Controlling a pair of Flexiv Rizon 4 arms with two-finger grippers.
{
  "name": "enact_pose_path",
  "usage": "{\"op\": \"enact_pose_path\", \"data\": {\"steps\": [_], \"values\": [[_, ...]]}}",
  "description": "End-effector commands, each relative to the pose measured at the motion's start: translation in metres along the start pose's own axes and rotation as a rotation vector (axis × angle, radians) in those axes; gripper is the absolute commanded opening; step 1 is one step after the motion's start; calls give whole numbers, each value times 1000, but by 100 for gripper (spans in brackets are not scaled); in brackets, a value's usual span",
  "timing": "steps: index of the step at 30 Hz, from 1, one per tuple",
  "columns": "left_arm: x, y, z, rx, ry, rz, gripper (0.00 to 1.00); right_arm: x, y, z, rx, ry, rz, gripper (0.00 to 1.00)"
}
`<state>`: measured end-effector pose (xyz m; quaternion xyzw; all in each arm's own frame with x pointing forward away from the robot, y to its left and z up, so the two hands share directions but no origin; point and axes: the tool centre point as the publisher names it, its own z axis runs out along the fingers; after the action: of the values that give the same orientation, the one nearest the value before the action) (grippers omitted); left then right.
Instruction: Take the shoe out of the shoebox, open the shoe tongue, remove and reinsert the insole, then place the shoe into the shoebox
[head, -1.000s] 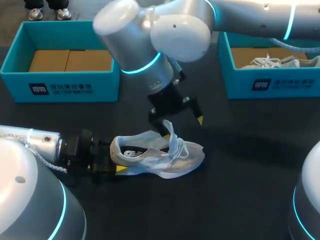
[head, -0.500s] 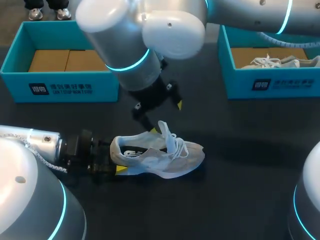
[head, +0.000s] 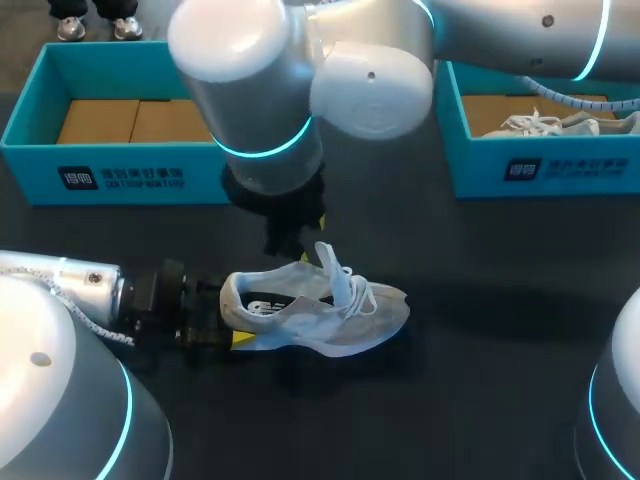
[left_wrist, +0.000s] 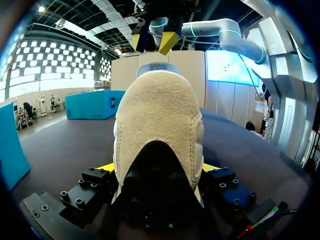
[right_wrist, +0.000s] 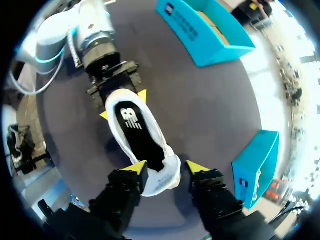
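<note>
A white and grey shoe (head: 330, 312) lies on its sole on the dark table, toe to the right. My left gripper (head: 215, 322) is shut on its heel (left_wrist: 157, 115), a yellow tip on either side. My right arm (head: 270, 120) reaches over from the right, and its gripper shows below its wrist in the head view. In the right wrist view my right gripper (right_wrist: 164, 169) hangs open over the shoe (right_wrist: 137, 131). The raised white tongue (right_wrist: 167, 175) stands below its fingers. The dark insole (right_wrist: 132, 120) lies inside the shoe.
A teal shoebox (head: 120, 175) with brown cardboard inside stands at the back left. A second teal box (head: 540, 170) at the back right holds another pale shoe (head: 560, 122). Bare table lies in front of and to the right of the shoe.
My right arm has swung left and up over the shoe, its wrist turned, and its fingers have drawn closer together above the tongue. The left gripper and the shoe have stayed still.
</note>
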<state>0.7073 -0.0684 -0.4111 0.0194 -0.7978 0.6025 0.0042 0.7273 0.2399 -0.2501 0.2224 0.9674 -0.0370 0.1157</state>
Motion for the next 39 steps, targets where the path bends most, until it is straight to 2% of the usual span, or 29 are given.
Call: {"op": "enact_pose_path", "data": {"steps": [1,4,8,25,29,33,39], "values": [[1,0,0,0,-3,1,0,7,21,13,4,20,-67,0],[1,0,0,0,-3,1,0,14,32,23,-11,32,-104,0],[1,0,0,0,-3,1,0,22,36,31,-25,54,-102,0],[1,0,0,0,-3,1,0,22,36,31,-25,54,-102,0],[1,0,0,0,-3,1,0,31,20,37,-65,40,-119,0],[1,0,0,0,-3,1,0,38,7,43,-53,61,-141,0],[1,0,0,0,-3,1,0,39,6,54,-60,98,-184,0]]}}
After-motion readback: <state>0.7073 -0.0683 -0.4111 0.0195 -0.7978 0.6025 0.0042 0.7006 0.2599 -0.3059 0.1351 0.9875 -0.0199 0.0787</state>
